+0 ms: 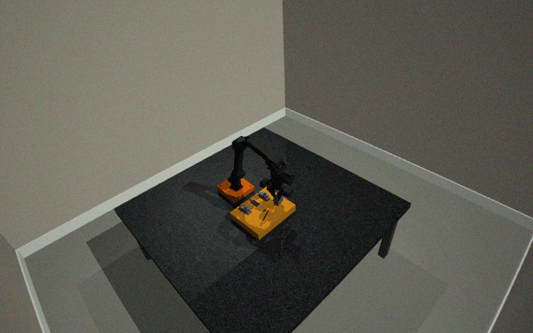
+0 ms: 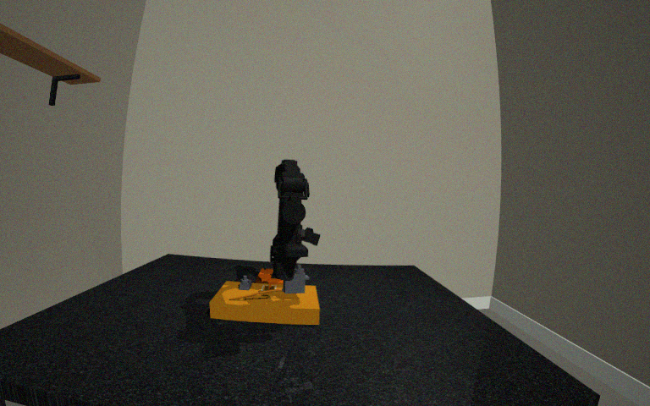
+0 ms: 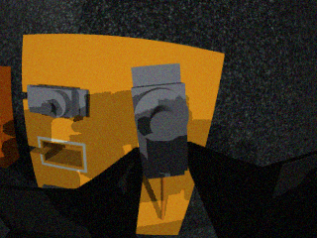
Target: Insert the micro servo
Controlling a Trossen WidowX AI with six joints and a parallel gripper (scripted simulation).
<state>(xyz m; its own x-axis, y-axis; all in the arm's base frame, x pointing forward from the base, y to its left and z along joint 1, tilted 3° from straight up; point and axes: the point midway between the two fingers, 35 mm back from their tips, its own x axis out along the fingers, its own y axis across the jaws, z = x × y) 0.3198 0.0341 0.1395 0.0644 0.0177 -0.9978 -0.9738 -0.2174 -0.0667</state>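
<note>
My gripper is shut on the loose grey micro servo. The servo is upright, its output shaft facing up, and appears slightly above the yellow-orange deck. Its thin cable hangs out from one end, towards the bottom of the wrist view. The empty pocket, marked by a pale outline, lies left of the gripper in the wrist view. The fingers hide part of the servo's sides.
One fitted servo and another fitted servo flank the pocket. The arm's orange base stands close behind the deck on the black table. A wooden shelf hangs on the wall.
</note>
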